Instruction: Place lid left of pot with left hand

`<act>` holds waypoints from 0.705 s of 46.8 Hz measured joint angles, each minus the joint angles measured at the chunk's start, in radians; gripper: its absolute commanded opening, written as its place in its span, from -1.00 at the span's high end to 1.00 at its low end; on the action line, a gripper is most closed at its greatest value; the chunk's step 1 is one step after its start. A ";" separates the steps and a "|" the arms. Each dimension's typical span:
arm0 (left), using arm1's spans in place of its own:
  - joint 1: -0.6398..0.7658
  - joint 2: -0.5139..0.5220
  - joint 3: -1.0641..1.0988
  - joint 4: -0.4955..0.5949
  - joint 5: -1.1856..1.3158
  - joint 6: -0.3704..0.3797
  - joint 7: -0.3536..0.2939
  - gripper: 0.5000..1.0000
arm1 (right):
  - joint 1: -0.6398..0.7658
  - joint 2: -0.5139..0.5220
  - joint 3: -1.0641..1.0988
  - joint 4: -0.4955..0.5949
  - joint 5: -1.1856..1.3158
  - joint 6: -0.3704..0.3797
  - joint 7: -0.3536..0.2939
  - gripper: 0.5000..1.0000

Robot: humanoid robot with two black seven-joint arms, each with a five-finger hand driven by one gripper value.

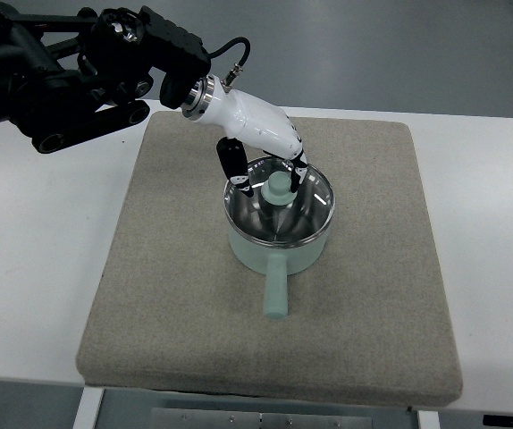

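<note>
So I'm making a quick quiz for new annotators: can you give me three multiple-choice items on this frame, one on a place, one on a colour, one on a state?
1. Where does the pot stand?
A. on the grey mat
B. on the bare white table
C. on a tray

2. What colour is the knob of the lid?
A. red
B. pale green
C. black

3. Where is the lid now?
A. lying left of the pot
B. lifted well clear above the mat
C. on the pot, under the left hand

Answers:
1 A, the mat lies under the pot on the table.
2 B, the knob matches the pot's green handle.
3 C, the left hand has its fingers around the knob, with the lid seated on the rim.
</note>
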 measured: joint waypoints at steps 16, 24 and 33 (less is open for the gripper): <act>0.001 0.007 -0.053 0.000 0.001 0.003 -0.001 -0.54 | 0.000 0.000 0.000 0.000 0.000 -0.001 0.000 -0.69; 0.000 0.008 -0.054 -0.002 0.001 0.003 -0.001 -0.54 | 0.000 0.000 0.000 0.000 0.000 0.000 0.000 -0.69; 0.005 0.009 -0.057 -0.004 0.001 0.005 -0.001 -0.54 | 0.000 0.000 0.000 0.000 0.000 0.000 0.000 -0.69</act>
